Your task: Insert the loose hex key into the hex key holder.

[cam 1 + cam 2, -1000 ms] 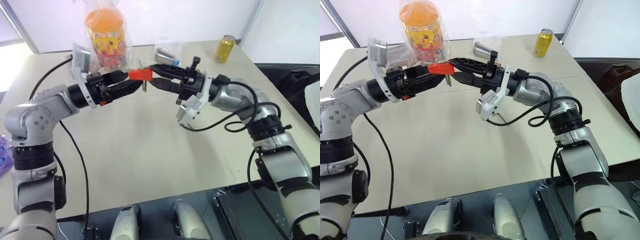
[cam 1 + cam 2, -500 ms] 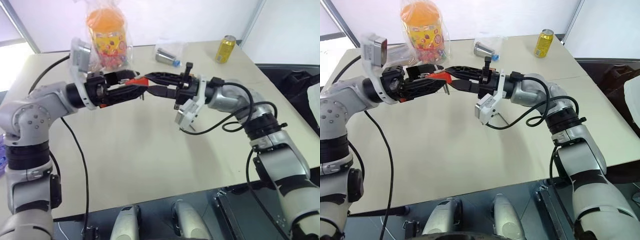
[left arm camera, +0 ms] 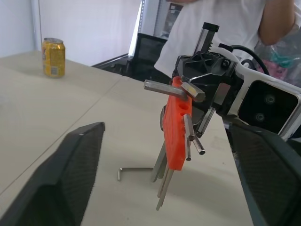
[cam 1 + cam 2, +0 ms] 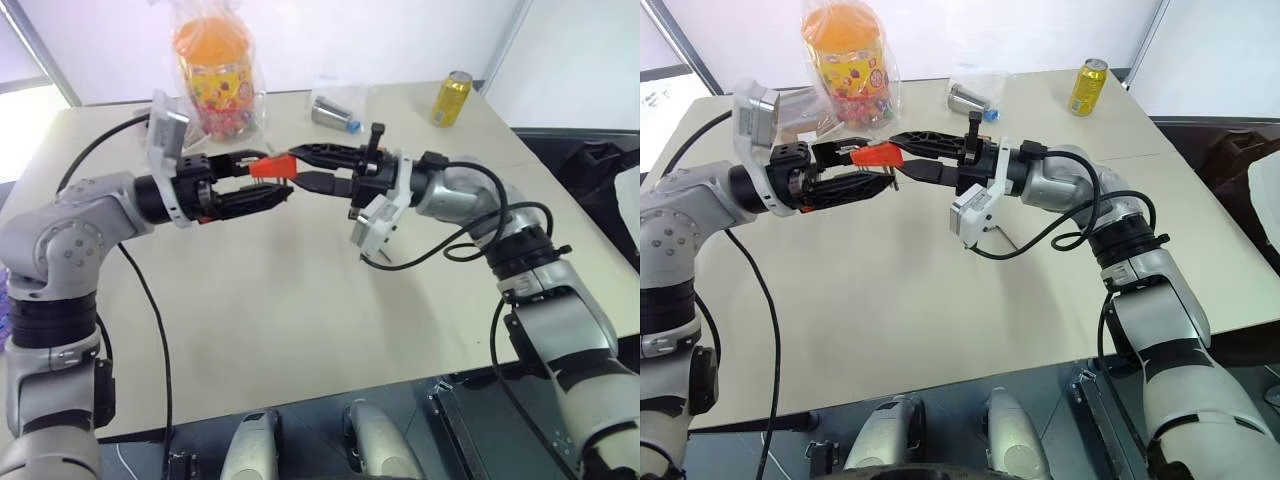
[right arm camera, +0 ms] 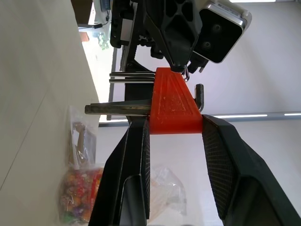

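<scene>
The hex key holder [image 4: 268, 166], a red-orange block with several metal keys sticking out, is held in the air above the table. My right gripper [image 5: 175, 123] is shut on its two sides. My left gripper [image 3: 164, 129] faces it from the other side and is open, its fingers [image 3: 75, 179] standing wide on either side of the holder without touching it. The loose hex key [image 3: 134, 169], a thin dark L-shaped rod, lies flat on the table below the holder.
At the back of the table [image 4: 300, 330] stand an orange snack cup in a clear bag [image 4: 212, 70], a metal cup in plastic wrap [image 4: 330, 112] and a yellow can [image 4: 450, 97]. A person in a white shirt [image 3: 225, 19] stands beyond the table.
My left gripper's fingers have stayed wide open around the holder. Both wrists have rolled slightly. The holder stays in my right gripper.
</scene>
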